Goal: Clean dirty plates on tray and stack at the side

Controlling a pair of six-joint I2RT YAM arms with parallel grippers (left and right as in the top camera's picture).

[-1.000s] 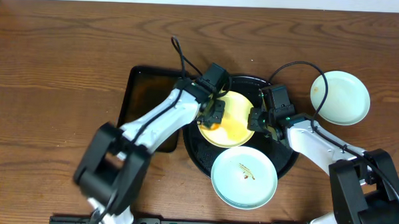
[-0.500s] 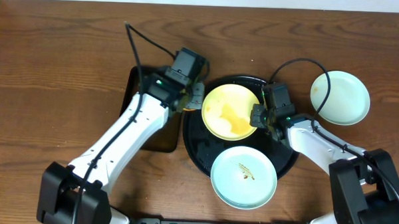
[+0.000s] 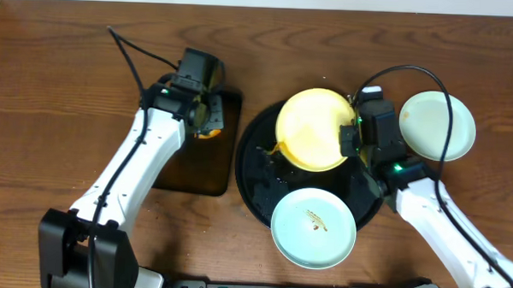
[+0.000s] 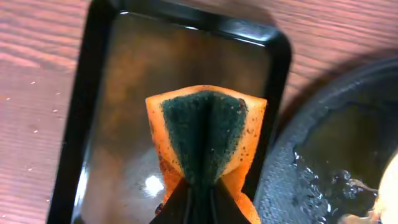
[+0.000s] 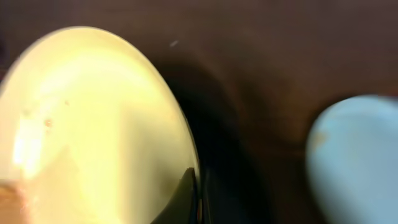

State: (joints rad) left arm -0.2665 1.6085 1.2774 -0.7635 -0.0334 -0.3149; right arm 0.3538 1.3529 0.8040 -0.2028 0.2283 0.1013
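The left gripper [image 4: 200, 200] is closed tight on the sponge [image 4: 208, 134], pinching it at its lower end so that it folds into a V, dark green scouring face inward and orange foam outward. It hangs over the rectangular tray [image 3: 191, 172], a dark glossy tray with a raised rim that lies on the tabletop [image 3: 71, 69] just left of the round black tray [image 3: 243, 173]. In the left wrist view the round tray's floor looks wet, with small beads and streaks near its edge.

The right gripper [image 5: 199, 193] is clamped with its jaws nearly together on the right-hand rim of the yellow plate [image 3: 315, 129]. That plate sits over the far part of the round tray, its top edge overlapping the tray's far rim, and it seems tilted and lifted off the tray floor, though the right wrist view is too blurred to be sure. Its face looks mostly plain yellow.

The smeared mint plate [image 3: 313, 227] lies flat on the near part of the round tray, hanging over the near rim, with a thin yellow-brown mark near its middle. The second mint plate [image 3: 437, 125] rests on the bare wood to the right of the round tray, beside the right arm and apart from the other two
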